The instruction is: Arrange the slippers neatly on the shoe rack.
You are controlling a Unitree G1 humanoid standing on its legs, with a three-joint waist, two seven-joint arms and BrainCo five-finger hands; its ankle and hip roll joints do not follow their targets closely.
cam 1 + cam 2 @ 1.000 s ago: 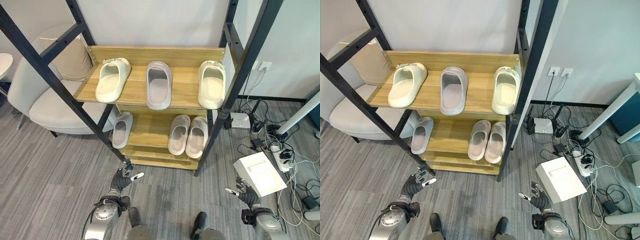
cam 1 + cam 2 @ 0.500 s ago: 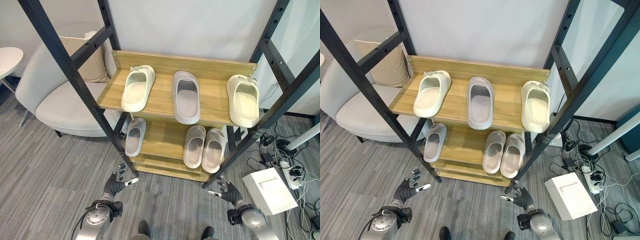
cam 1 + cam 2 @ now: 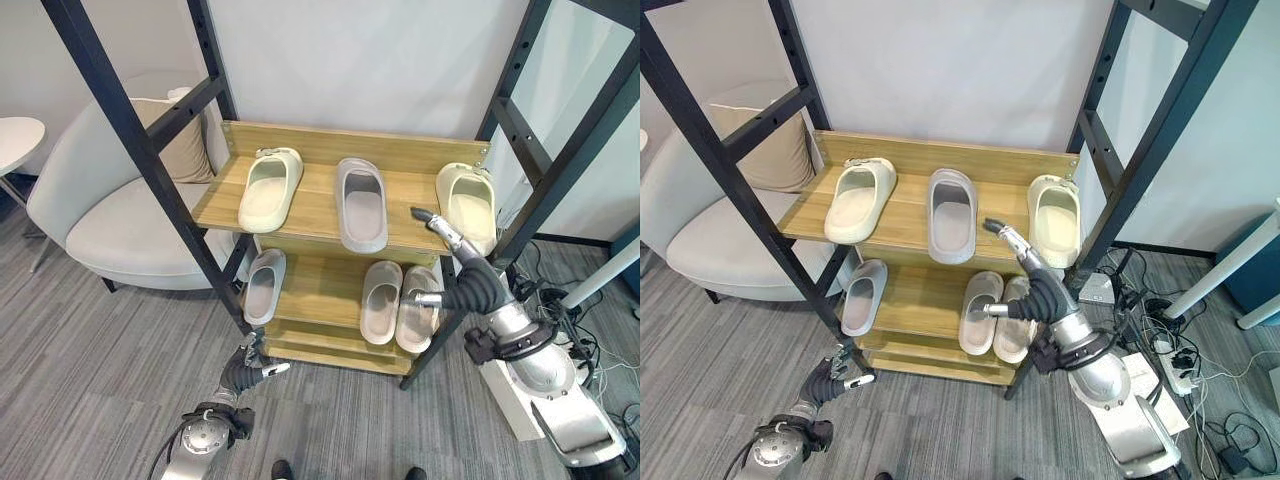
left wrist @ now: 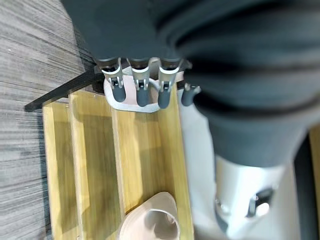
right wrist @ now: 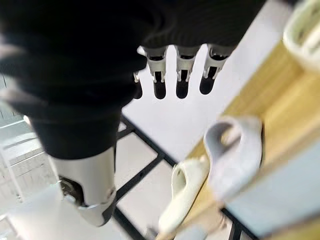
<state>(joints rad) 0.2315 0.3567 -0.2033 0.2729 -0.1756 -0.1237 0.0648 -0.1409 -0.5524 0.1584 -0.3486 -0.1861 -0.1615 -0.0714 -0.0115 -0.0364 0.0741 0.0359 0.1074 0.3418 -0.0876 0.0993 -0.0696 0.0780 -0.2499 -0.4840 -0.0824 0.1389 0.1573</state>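
The wooden shoe rack point(image 3: 320, 195) carries three slippers on its top shelf: a cream slipper point(image 3: 268, 188) at the left, a grey slipper point(image 3: 362, 203) in the middle and a cream slipper point(image 3: 466, 205) at the right. The lower shelf bears a grey slipper point(image 3: 263, 286) at the left and a pale pair point(image 3: 381, 300) side by side. My right hand point(image 3: 455, 270) is raised before the rack, open, its straight fingers pointing between the middle grey slipper and the right cream one, holding nothing. My left hand point(image 3: 245, 370) hangs low by the rack's left foot, open and empty.
Black metal frame posts point(image 3: 150, 170) cross in front of the rack on both sides. A light armchair point(image 3: 110, 210) with a cushion stands to the left, beside a round white table point(image 3: 15, 135). Cables point(image 3: 1160, 330) lie on the floor to the right.
My right hand has risen from near the floor to the front edge of the top shelf. The camera has shifted. The left hand stays low; the slippers have not moved.
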